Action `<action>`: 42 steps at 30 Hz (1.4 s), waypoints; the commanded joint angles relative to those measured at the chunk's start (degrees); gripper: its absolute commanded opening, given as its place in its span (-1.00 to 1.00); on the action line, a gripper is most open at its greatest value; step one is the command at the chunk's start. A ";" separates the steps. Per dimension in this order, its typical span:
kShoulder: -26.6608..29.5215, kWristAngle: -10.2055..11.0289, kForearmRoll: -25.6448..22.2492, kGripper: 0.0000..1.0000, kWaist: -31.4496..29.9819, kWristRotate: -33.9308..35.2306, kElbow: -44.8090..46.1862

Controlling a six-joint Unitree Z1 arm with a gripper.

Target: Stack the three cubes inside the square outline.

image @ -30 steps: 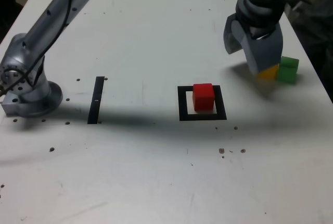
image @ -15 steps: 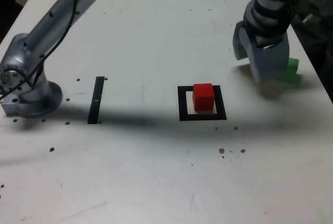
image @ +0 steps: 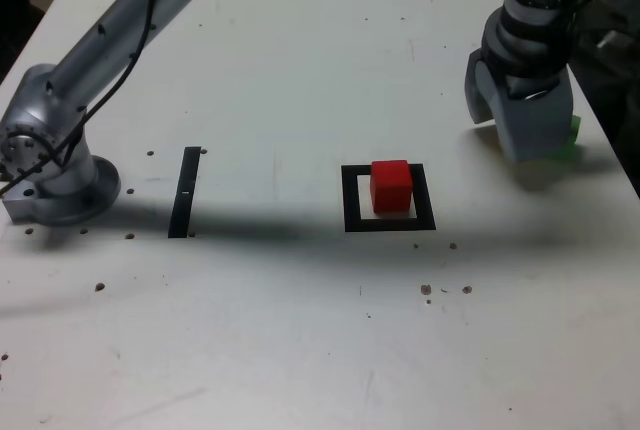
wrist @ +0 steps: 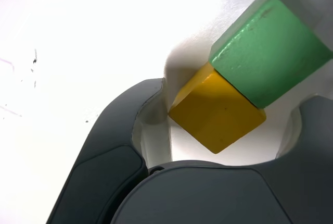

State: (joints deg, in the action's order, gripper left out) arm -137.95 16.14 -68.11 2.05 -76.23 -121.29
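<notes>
Since the earlier frame the end effector [wrist: 229,112] has shifted toward the exterior view's right, and its bulk now hides the yellow cube [wrist: 217,110] from that view; the red cube has not moved.

Going left to right in the exterior view: at the far left, well apart from the end effector, the arm's round base [image: 62,185] stands on the surface [image: 250,330], a dark cable [image: 128,62] running along the link; next the straight black strip [image: 185,193], lying alone; then the square outline [image: 352,222], nearer the end effector but apart from it, with the red cube [image: 391,188] sitting inside; then the end effector itself, a sliver of the green cube [image: 574,130] showing past its right side.

Wrist view: jaws spread, one to either side of the yellow cube, nothing pinched; yellow and green touch along a face, both turned askew to the jaws.

Step in hand, as I judge it: lining up on the second cube, probably the yellow, red serving as the stack's foot; next move likely wants the jaws squared to yellow, then lowered and closed without catching green; the touching neighbour could be dragged or block a finger.

Surface pale, scuffed, dotted with small dark specks [image: 426,290]; a soft shadow band crosses it; room beyond its right edge dark and cluttered, detail unreadable.
</notes>
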 commanded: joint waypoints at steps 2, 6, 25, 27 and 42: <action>0.36 -0.79 0.89 0.52 0.21 -0.37 0.20; 0.06 -1.90 1.48 0.38 0.55 -0.45 -0.11; -1.91 1.19 -1.93 -0.33 1.04 7.96 -1.27; -2.04 2.19 -2.61 -0.36 0.74 8.86 -1.36; 2.90 3.62 -5.38 -0.39 0.15 13.72 0.30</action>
State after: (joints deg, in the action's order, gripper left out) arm -136.75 19.72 -73.02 2.30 -63.01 -120.95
